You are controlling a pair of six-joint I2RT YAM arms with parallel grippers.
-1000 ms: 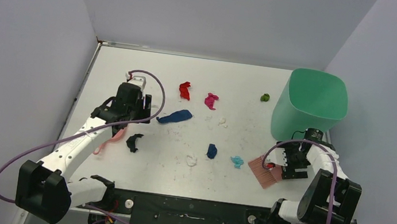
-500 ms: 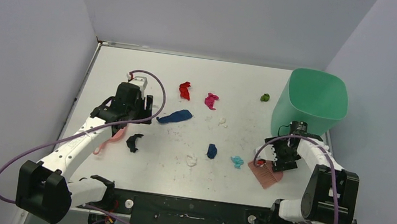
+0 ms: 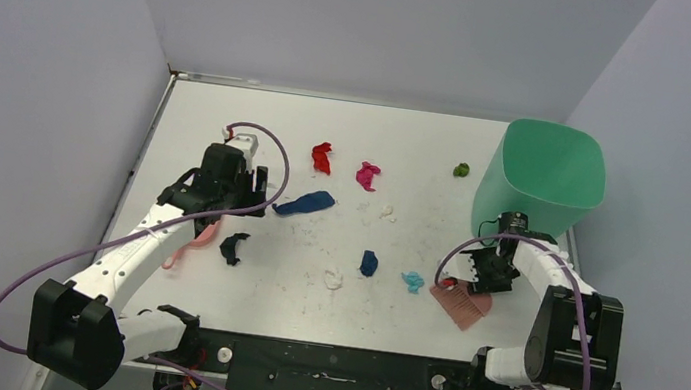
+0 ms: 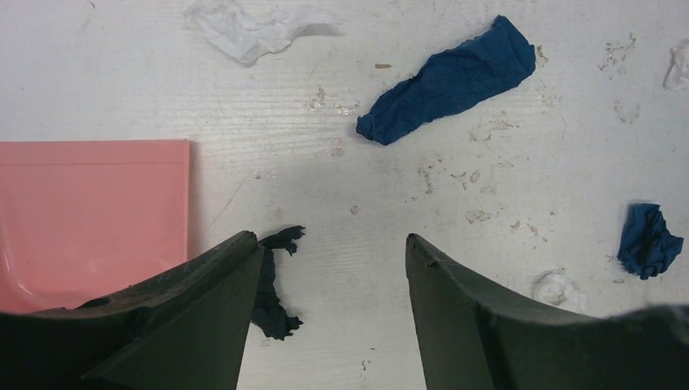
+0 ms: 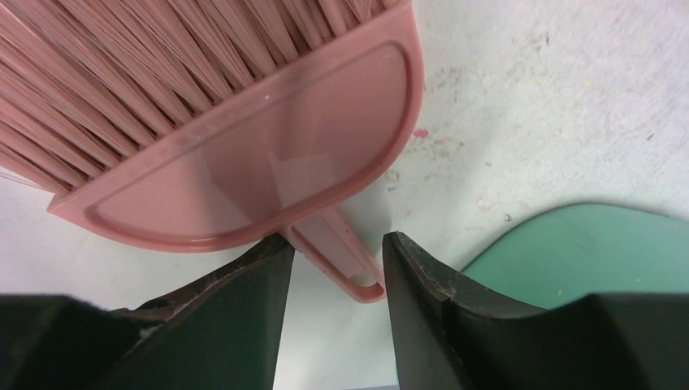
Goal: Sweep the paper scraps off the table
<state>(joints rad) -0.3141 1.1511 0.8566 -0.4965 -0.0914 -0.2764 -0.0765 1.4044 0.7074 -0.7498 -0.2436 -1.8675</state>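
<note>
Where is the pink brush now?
In the top view the pink brush lies at the near right of the table, just before the green bin and right of the cyan scrap; the right tool straddles its handle.

Nothing readable is showing in these 3 views. No text, label, brand, number or sign is appearing clearly enough to be read on any surface.

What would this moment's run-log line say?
right gripper: astride pink brush handle, grip unclear | left gripper: open near pink dustpan | paper scraps: scattered on table
</note>
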